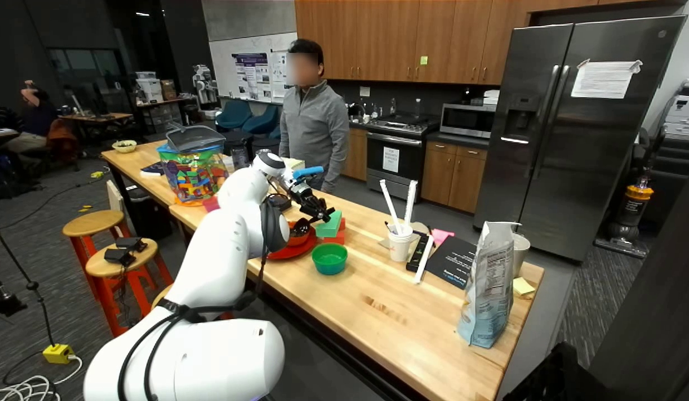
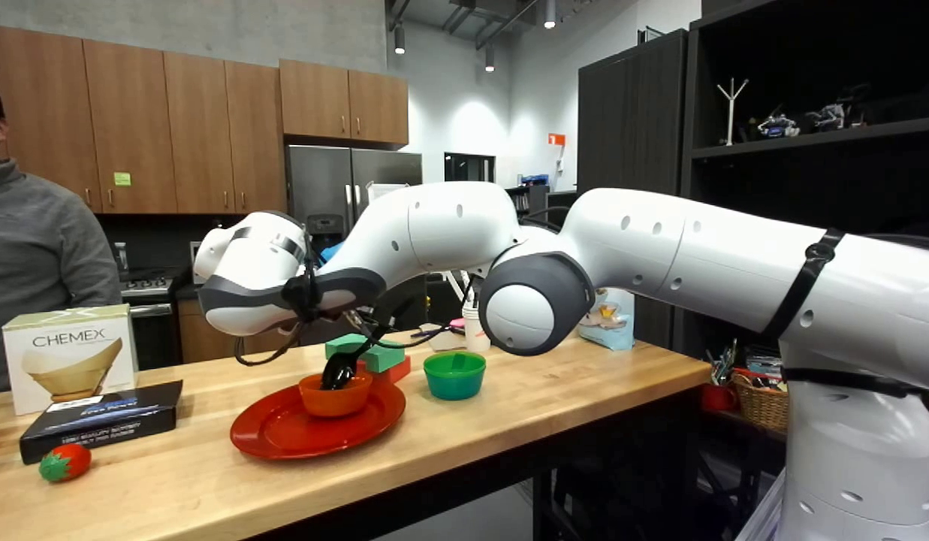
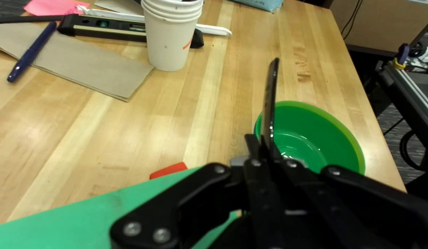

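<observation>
In the wrist view my gripper (image 3: 264,147) is shut on the thin dark handle of a black spoon (image 3: 270,100), which sticks up past the fingertips. The scoop end of the black spoon (image 2: 338,372) dips into a small orange bowl (image 2: 333,400); what that bowl contains is hidden. Beneath it lies a red plate (image 2: 265,432). A green bowl (image 3: 338,138) stands on the table beside the plate, beyond the fingers in the wrist view. A green block (image 1: 328,224) rests on a red block (image 1: 340,236) close under the gripper (image 1: 326,215).
White paper cups (image 1: 400,245) holding utensils, a black level (image 3: 106,27) and a brown napkin (image 3: 85,62) lie farther along the table. A tall bag (image 1: 489,284) stands near its end. A Chemex box (image 2: 72,357), black box (image 2: 107,417) and toy strawberry (image 2: 66,461) are past the plate. A person (image 1: 314,120) stands behind.
</observation>
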`<state>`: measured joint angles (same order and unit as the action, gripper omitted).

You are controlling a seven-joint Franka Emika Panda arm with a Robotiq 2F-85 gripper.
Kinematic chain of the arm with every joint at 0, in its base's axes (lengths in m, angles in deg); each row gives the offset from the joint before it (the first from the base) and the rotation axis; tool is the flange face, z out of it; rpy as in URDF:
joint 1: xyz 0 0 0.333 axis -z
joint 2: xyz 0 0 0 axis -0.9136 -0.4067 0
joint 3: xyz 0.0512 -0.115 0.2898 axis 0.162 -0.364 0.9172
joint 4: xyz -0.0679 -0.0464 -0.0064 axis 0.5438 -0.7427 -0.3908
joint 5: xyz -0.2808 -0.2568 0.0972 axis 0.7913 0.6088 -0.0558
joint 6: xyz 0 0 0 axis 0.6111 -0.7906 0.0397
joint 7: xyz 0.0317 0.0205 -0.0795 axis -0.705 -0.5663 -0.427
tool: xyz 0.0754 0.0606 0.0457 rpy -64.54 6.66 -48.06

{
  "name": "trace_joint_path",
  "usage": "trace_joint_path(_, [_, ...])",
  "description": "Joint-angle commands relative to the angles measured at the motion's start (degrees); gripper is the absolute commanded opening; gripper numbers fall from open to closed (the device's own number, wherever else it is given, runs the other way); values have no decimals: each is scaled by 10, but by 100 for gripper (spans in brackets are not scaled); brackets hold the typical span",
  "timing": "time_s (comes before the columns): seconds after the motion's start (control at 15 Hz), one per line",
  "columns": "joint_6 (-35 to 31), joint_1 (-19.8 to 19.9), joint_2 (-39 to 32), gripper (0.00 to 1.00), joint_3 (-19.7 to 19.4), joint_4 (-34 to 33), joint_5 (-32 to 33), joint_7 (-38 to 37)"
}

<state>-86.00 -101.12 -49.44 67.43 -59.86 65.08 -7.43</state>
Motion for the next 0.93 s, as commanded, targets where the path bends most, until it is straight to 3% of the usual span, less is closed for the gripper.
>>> trace_joint_path(0.0, [5,8,-7,1,9,-10,-15,0])
trace_joint_path(0.27, [28,12,-9,1,18,-1,-32,19])
trace_joint_path(0.87, [199,45,-7,1,53,21,-99,97])
